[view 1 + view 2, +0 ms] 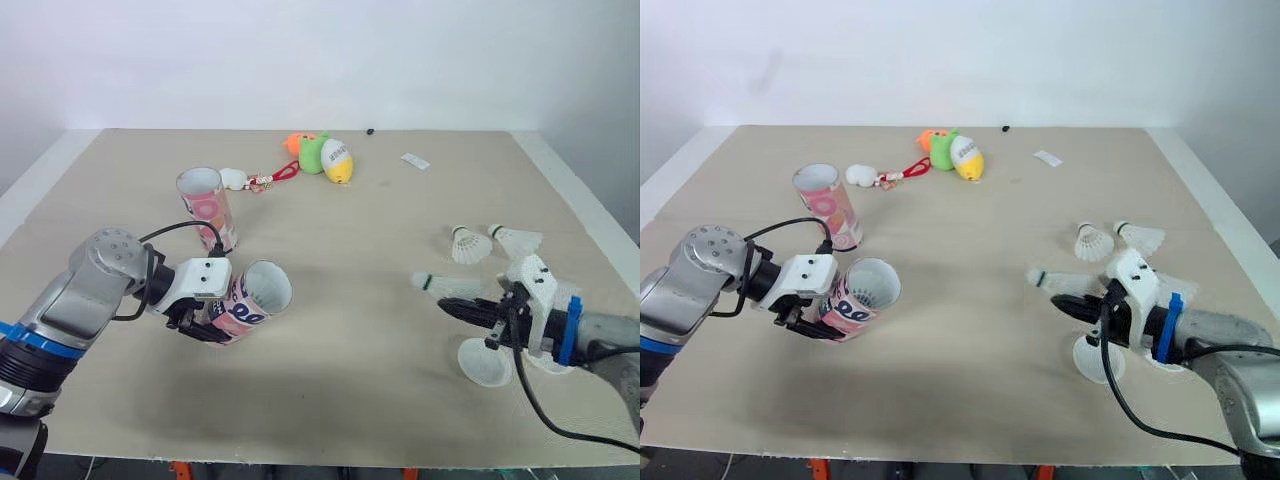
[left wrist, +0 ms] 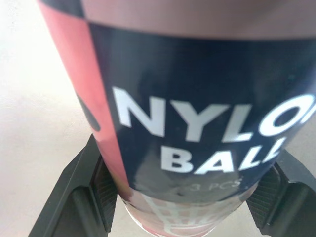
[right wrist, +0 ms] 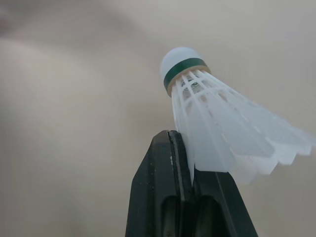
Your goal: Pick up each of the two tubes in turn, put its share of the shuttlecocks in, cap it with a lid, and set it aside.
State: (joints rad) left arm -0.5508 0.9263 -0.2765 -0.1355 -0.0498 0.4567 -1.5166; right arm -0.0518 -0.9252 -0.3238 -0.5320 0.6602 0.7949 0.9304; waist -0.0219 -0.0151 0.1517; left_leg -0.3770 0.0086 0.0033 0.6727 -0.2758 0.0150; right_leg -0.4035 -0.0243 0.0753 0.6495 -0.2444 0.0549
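My left gripper is shut on a pink and navy tube, held tilted just above the table with its open mouth facing right. In the left wrist view the tube reads "NYLON BALL" and sits between both fingers. A second tube stands upright behind it, mouth open. My right gripper is shut on the skirt of a white shuttlecock, whose cork points left toward the held tube. Two more shuttlecocks lie behind the right gripper. A white lid lies below my right wrist.
Plush toys in orange, green and yellow lie at the back centre, with a small white one on a red cord beside the upright tube. A white tag lies at the back right. The table's right edge runs close to the shuttlecocks.
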